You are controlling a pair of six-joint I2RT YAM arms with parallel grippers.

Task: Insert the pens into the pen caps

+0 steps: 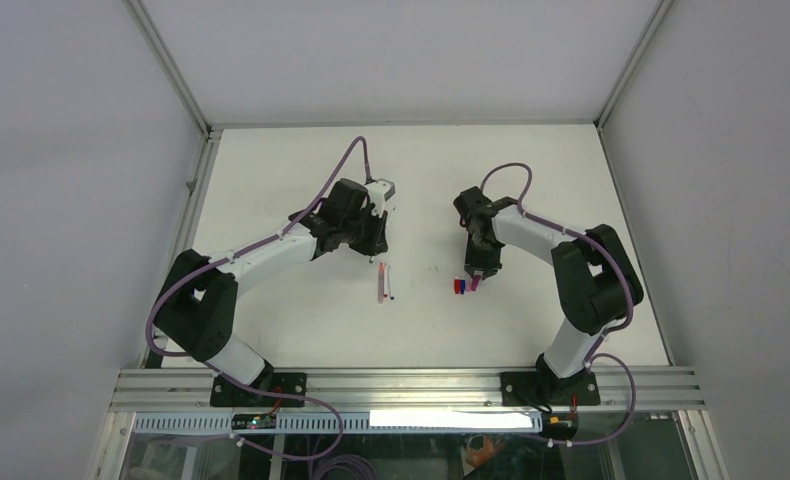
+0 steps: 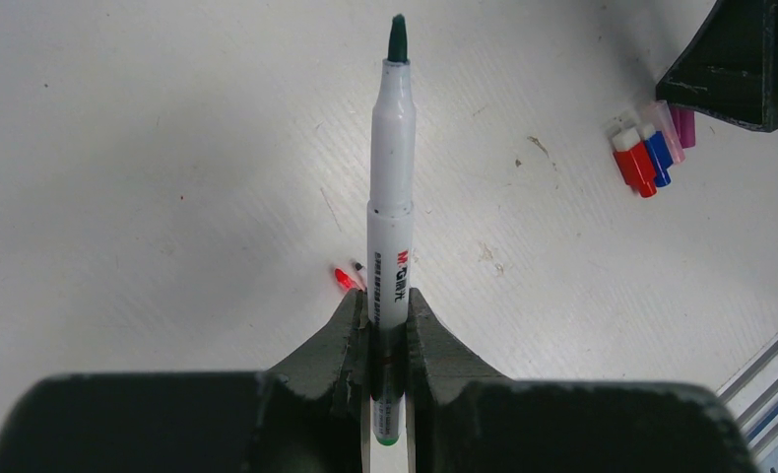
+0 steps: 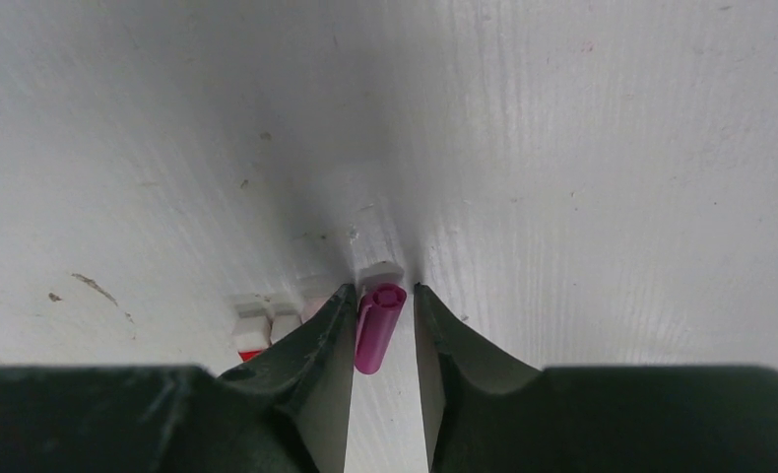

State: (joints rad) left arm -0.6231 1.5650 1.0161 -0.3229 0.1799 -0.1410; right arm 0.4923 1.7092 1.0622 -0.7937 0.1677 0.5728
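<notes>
My left gripper (image 2: 390, 307) pinches a white pen (image 2: 392, 177) low on its barrel, the dark tip pointing out ahead of the fingers. My right gripper (image 3: 383, 296) straddles the magenta cap (image 3: 378, 330), jaws spread, a sliver of gap on one side. The red and blue caps (image 2: 644, 160) lie just beside it. I judge this is the cap pickup. Next I should close, lift, and line the cap's open mouth up with the pen tip.

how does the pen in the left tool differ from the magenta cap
The pen is long, white and dark-tipped; the magenta cap is short and stubby. The pen is clamped in the left tool; the cap sits between the fingers of the right tool, grip unclear.
</notes>
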